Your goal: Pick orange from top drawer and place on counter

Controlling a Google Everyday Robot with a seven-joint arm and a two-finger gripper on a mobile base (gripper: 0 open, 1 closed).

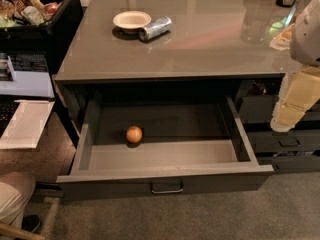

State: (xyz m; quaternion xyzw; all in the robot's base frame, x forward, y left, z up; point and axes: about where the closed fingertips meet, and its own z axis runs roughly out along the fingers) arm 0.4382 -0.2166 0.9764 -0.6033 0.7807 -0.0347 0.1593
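The orange (134, 134) lies alone on the floor of the open top drawer (165, 176), left of its middle and about midway between front and back. The drawer is pulled far out, with a small metal bar handle (167, 187) on its front. The counter (200, 49) is a glossy grey-brown slab directly above the drawer. My gripper (283, 120) hangs at the right edge of the view, pale cream, pointing down beside the drawer's right wall. It is outside the drawer, well to the right of the orange, and holds nothing that I can see.
A white bowl (131, 20) and a silver can (155, 28) lying on its side sit on the counter's far left. A black bin of snacks (35, 9) stands at upper left. Narrower dark drawers (285, 139) are at right. A person's knee (15, 194) shows at lower left.
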